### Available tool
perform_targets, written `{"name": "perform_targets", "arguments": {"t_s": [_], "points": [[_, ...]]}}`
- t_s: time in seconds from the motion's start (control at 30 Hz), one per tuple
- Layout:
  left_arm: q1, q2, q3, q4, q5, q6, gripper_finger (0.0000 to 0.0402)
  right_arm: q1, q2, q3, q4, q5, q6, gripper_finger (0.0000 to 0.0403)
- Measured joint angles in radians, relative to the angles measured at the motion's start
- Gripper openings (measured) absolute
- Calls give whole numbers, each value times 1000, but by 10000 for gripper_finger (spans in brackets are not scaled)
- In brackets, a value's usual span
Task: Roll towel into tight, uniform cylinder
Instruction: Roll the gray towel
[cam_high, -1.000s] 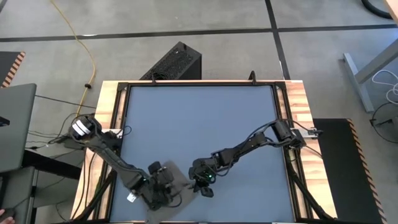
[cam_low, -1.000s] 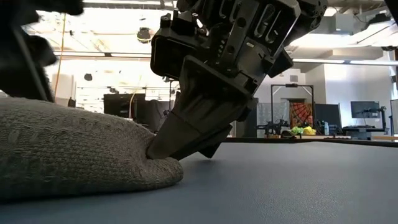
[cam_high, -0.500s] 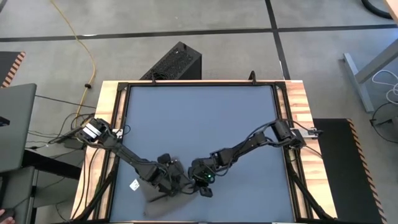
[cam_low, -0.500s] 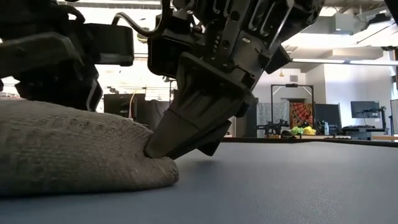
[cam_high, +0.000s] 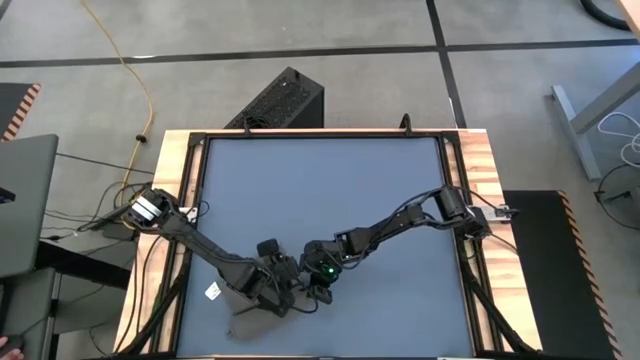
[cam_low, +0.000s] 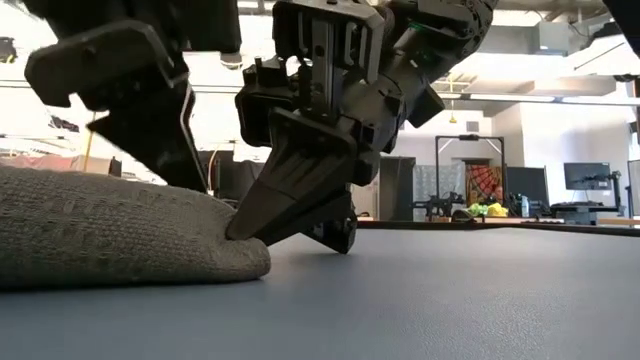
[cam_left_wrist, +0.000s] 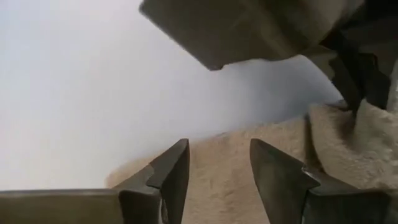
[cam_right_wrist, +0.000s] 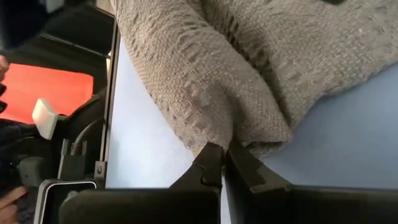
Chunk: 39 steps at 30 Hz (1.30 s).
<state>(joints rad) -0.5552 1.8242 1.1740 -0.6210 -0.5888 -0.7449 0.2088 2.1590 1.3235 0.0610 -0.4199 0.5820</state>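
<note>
Taupe, knitted-looking fabric is sitting bunched up near the front edge of the blue-grey table top (cam_high: 320, 190), around 7 o'clock from the table's middle in the high view. That's the towel (cam_high: 255, 318), and it's looking more like a lumpy heap than a roll right now. Its small white tag (cam_high: 214, 293) is lying on the mat at about 10 o'clock from the heap.

The right gripper (cam_right_wrist: 224, 155) is pinching the towel's edge; its fingers are pressed together with a fold of cloth caught at the tips, and the low view is showing that same pointed tip (cam_low: 245, 228) digging into the right end of the heap right at table level.

The left gripper (cam_left_wrist: 217, 163) is hovering over the towel with its fingers standing apart and nothing between them, just cloth lying beneath. In the high view it's sitting just at 9 o'clock of the right gripper (cam_high: 318, 290), the two almost touching over the cloth.
</note>
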Motion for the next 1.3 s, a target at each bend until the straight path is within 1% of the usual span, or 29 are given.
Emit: {"name": "perform_targets", "arguments": {"t_s": [0.07, 0.13, 0.17, 0.27, 0.3, 0.43, 0.5, 0.57, 0.7, 0.9, 1.0, 1.07, 1.13, 1.2, 1.3], "points": [[0, 1, 33, -56, -17, 0, 153, -1, 1, -1, 7, 0, 3, 20], [-2, 1, 63, -48, -17, 7, 149, -1, 1, -1, 6, 0, 4, 20], [-7, 1, 72, -18, 5, 15, 148, -1, 1, -1, 6, 0, 5, 20], [-33, 2, 76, 77, 130, 56, 147, -1, 2, -1, 0, 3, 3, 21], [-48, 2, 76, 101, 156, 56, 147, -1, 2, -1, 0, 4, 3, 21], [-112, -7, 93, 104, 166, -4, 147, -1, 3, -2, 2, 5, 1, 21], [-144, -11, 131, 104, 170, -44, 147, -1, 3, -3, 0, 5, -3, 21], [-178, -10, 172, 92, 204, -82, 147, -1, 3, -3, 1, 5, -3, 21], [-260, 17, 204, 60, 237, -226, 146, -1, 3, -3, 3, 4, -4, 21], [-371, 29, 205, -20, 234, -545, 146, -1, 4, -4, 6, 5, -5, 21], [-420, 29, 205, -54, 236, -652, 146, -1, 4, -4, 4, 5, -5, 21], [-444, 36, 204, -55, 256, -719, 146, -1, 4, -4, 4, 4, -6, 21], [-464, 48, 204, -84, 280, -765, 146, -1, 4, -4, 5, 3, -6, 21], [-475, 60, 203, -125, 278, -789, 146, -1, 4, -5, 10, 3, -5, 21], [-474, 75, 203, -179, 251, -778, 146, -1, 5, -5, 23, 1, -3, 21]]}}
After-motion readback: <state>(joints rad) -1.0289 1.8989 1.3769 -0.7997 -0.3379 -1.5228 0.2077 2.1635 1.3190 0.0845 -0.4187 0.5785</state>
